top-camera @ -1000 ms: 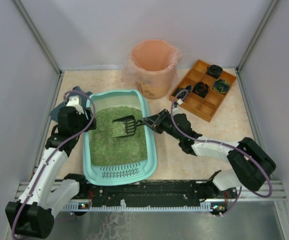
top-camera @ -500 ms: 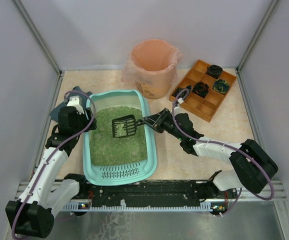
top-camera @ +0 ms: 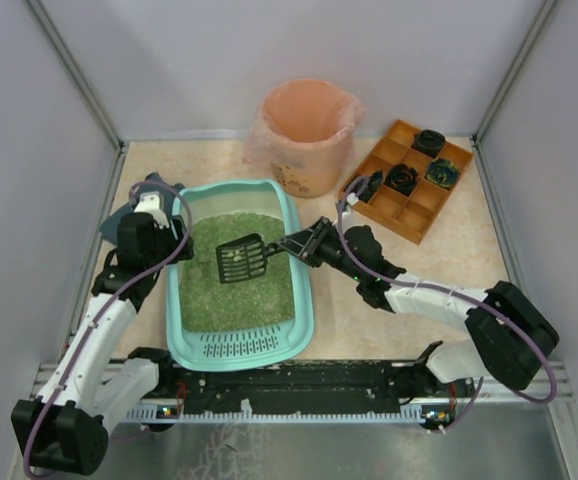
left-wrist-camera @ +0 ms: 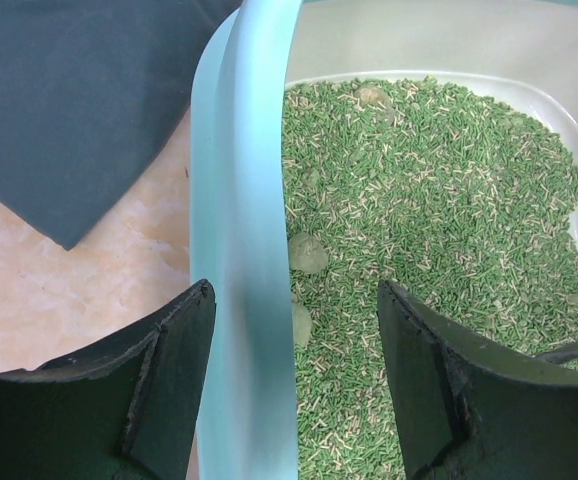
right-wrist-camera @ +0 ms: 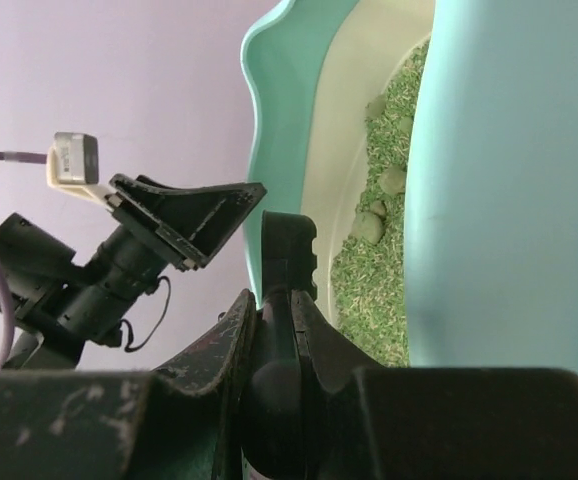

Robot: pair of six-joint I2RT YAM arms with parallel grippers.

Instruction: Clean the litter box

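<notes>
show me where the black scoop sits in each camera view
Top external: scoop over the green litter mid litter box, handle in the right claw.
Left wrist: only a dark sliver at the lower right edge, probably its rim.
Right wrist: just the handle, bottom centre, pinched in the right claw.
Shared landmark: the teal litter box rim, in all three.

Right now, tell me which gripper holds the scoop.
The right gripper, shut on the handle of the scoop. The left gripper stands open astride the rim of the litter box, holding nothing.
</notes>
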